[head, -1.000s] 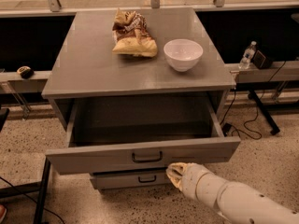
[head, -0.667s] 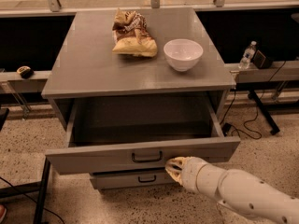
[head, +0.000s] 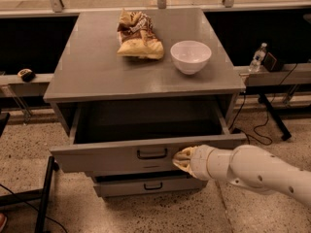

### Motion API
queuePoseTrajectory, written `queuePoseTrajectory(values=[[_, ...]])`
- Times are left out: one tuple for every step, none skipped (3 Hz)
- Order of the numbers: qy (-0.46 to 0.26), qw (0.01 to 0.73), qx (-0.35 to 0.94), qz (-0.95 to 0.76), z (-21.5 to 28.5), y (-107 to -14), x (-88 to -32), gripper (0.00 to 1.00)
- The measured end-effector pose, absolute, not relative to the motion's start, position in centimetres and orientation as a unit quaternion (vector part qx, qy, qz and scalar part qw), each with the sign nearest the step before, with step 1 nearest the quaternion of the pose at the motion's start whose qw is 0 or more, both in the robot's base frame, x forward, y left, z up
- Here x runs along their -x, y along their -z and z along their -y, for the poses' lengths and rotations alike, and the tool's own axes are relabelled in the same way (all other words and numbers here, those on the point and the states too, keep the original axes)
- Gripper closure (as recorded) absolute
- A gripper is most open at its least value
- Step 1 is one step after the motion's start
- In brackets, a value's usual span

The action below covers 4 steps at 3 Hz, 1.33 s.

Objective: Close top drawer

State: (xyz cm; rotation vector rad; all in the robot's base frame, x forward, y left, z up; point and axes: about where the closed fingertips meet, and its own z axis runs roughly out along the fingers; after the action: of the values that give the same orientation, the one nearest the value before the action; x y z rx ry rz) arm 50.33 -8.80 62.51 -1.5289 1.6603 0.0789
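Observation:
The top drawer (head: 112, 154) is a wide grey drawer pulled out of the grey cabinet, its inside dark and empty as far as I see. Its flat front panel has a small black bar handle (head: 152, 153) at the centre. My gripper (head: 181, 158) sits at the end of the white arm coming in from the lower right. It touches the front panel just to the right of the handle.
The cabinet top (head: 97, 67) holds a chip bag (head: 137, 35) and a white bowl (head: 191, 56). A narrower drawer (head: 146, 186) below is slightly out. A water bottle (head: 256, 57) stands on the right ledge, cables lie on the floor at right, and a black frame stands at lower left.
The drawer front has moved back toward the cabinet. My gripper has moved up and in against the panel, following it.

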Motion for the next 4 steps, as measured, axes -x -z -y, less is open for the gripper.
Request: queuePoseTrajectory(values=[[-0.045,0.404,0.626,-0.666,8.6,-62.0,-51.9,1.00],[-0.053,0.380,0.638,-0.667,8.1,-61.2,-53.8,1.00],[-0.052,0.362,0.643,-0.673,8.0,-60.3,-55.8,1.00],[-0.045,0.353,0.642,-0.680,8.1,-59.7,-57.8,1.00]])
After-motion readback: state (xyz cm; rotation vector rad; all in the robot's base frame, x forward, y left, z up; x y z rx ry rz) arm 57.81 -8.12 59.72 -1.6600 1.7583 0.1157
